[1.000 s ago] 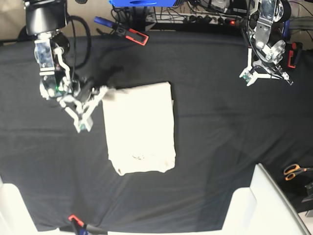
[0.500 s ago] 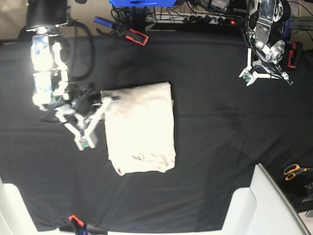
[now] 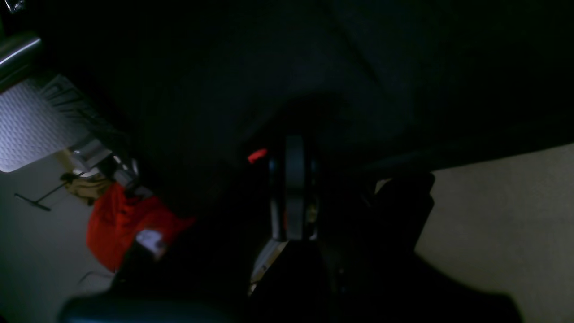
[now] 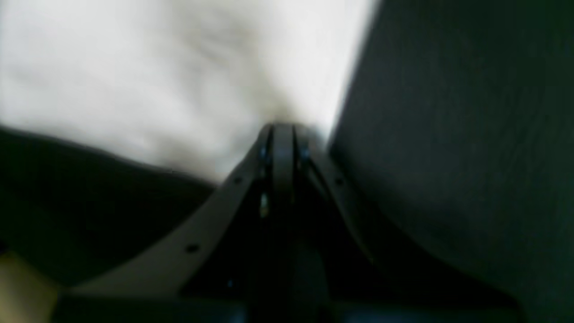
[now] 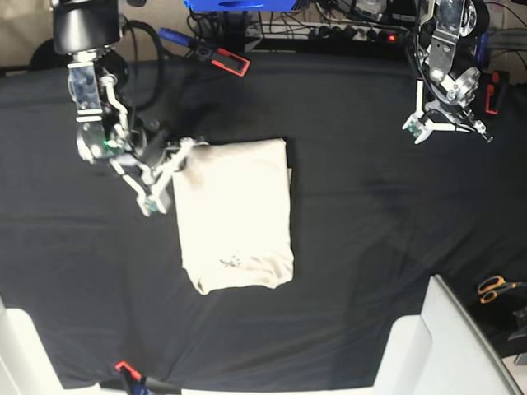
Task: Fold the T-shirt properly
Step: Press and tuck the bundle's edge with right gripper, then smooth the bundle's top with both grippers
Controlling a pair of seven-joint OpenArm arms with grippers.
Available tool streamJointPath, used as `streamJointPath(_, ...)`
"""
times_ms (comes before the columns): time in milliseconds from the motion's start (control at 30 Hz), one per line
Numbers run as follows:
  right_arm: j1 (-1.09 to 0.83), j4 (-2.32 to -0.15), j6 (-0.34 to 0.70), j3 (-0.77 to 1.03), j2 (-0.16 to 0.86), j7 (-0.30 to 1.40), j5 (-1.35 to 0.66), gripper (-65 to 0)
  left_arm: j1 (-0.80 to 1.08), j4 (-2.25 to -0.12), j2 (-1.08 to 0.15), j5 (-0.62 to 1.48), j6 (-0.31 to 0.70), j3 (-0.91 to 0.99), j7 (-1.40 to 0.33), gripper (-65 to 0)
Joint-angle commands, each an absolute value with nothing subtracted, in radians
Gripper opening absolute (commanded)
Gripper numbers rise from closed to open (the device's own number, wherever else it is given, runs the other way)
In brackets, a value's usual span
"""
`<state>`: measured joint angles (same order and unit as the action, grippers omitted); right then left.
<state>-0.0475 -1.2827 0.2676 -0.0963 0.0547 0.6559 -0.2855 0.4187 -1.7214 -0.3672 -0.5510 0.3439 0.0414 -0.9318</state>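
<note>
Shirt (image 5: 237, 214) lies folded into an upright rectangle near the middle of the black table (image 5: 370, 230), long side running toward the camera. Its top edge is straight; its near edge is rounded and slightly bunched, with a small dark mark close to that end. The right edge shows a doubled layer along its upper half. In the right wrist view the cloth (image 4: 157, 76) fills the upper left as a blurred pale field, and its straight edge runs diagonally against the dark table.

Right gripper (image 5: 177, 160) sits at the shirt's top left corner, jaws together. The wrist view shows the closed tips (image 4: 282, 134) meeting the cloth just inside its edge; whether a fold of cloth is pinched between them cannot be told from the blurred picture. The arm reaches down from the table's far left.

Left gripper (image 5: 432, 130) hangs over the far right of the table, well apart from the shirt, jaws together and holding nothing. Its wrist view is very dark; the closed fingers (image 3: 293, 188) show as a narrow vertical bar over the table edge.

Scissors (image 5: 494, 288) with orange handles lie at the right edge. A red-and-black clamp (image 5: 226, 59) lies at the far edge, near a blue box (image 5: 239, 6).
</note>
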Motion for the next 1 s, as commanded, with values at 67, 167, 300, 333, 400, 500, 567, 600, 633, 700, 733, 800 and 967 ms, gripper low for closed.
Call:
streamJointPath(67,-0.033,-1.237,0.259,-0.097,0.064,0.644,-0.265,-64.4,0.420,-1.735,-0.377,-0.568,0.337,0.045,-0.938,-65.0)
streamJointPath(167,-0.038,-1.296,0.255,-0.097,0.068,0.671,-0.265,-64.4,0.420,-1.735,-0.377,-0.568,0.337,0.045,-0.938,-65.0)
streamJointPath(300,-0.042,-1.489,0.255,-0.099,0.067,0.789,-0.265,-64.4,0.417,-1.735,-0.377,-0.568,0.337,0.045,-0.938,-65.0)
streamJointPath(333,-0.042,-1.535,0.255,-0.101,0.065,0.822,-0.265,-64.4,0.409,-1.735,-0.377,-0.568,0.337,0.045,-0.938,-65.0)
streamJointPath(400,-0.042,-1.613,0.255,-0.105,0.044,0.881,-0.265,-64.4,0.401,-1.735,-0.372,-0.568,0.337,0.045,-0.938,-65.0)
streamJointPath(500,-0.039,-1.632,0.255,-0.107,0.012,0.911,-0.265,-64.4,0.395,-1.736,-0.355,-0.568,0.337,0.045,-0.938,-65.0)
streamJointPath(567,-0.038,-1.604,0.257,-0.108,-0.021,0.908,-0.265,-64.4,0.367,-1.735,-0.343,-0.564,0.337,0.015,-0.938,-65.0)
streamJointPath(600,-0.038,-1.584,0.259,-0.108,-0.028,0.900,-0.265,-64.4,0.360,-1.735,-0.335,-0.567,0.337,-0.001,-0.938,-65.0)
streamJointPath(633,-0.036,-1.561,0.259,-0.108,-0.031,0.888,-0.262,-64.4,0.351,-1.736,-0.328,-0.568,0.337,-0.015,-0.938,-65.0)
streamJointPath(700,-0.036,-1.498,0.259,-0.108,-0.035,0.854,-0.262,-64.4,0.335,-1.738,-0.303,-0.568,0.337,-0.054,-0.938,-65.0)
streamJointPath(733,-0.035,-1.455,0.259,-0.108,-0.033,0.829,-0.262,-64.4,0.317,-1.738,-0.291,-0.568,0.337,-0.084,-0.940,-65.0)
streamJointPath(800,-0.035,-1.382,0.259,-0.108,-0.028,0.789,-0.260,-64.4,0.294,-1.738,-0.268,-0.568,0.337,-0.122,-0.941,-65.0)
streamJointPath(967,-0.036,-1.371,0.257,-0.108,0.001,0.765,-0.259,-64.4,0.231,-1.742,-0.188,-0.568,0.337,-0.193,-0.943,-65.0)
